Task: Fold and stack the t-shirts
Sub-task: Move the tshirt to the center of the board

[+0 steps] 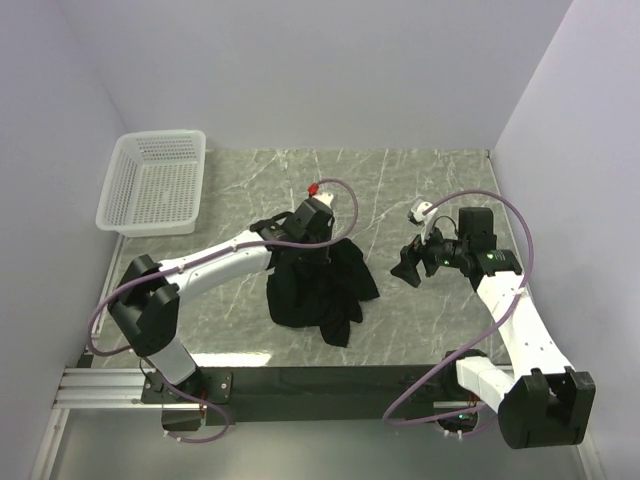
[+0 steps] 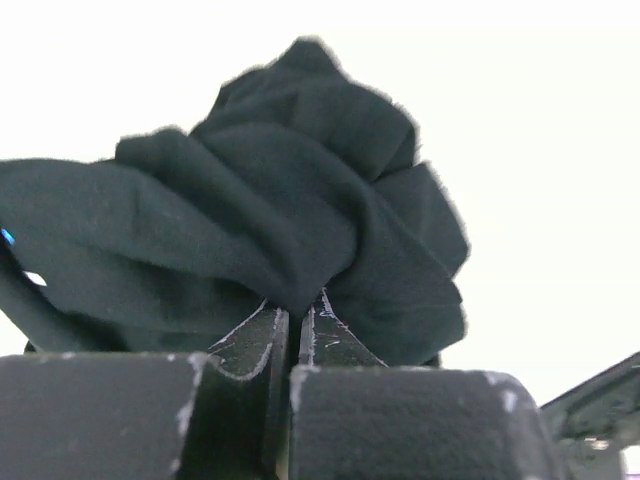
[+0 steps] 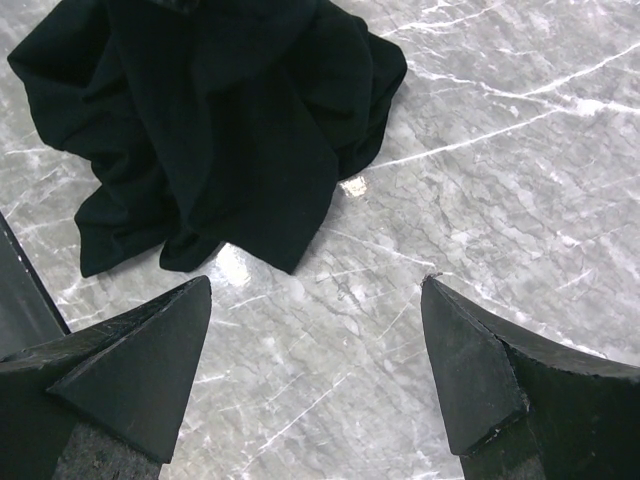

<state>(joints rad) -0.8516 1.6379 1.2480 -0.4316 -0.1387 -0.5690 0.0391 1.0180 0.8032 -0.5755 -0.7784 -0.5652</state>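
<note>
One black t-shirt (image 1: 318, 292) (crumpled), clamped in the left end effector (image 2: 296, 312); right end effector (image 3: 316, 284) gapes apart; one basket (image 1: 155, 185).

A single black t-shirt (image 1: 322, 290) lies crumpled in a loose heap on the worktop (image 1: 420, 180), just below the middle of the top view. Its upper edge is gathered into a bunch, one fold pinched in the closed left tool (image 2: 297, 318). The other folds spill down and to the right. In the right wrist view the t-shirt fills the upper left.
</note>
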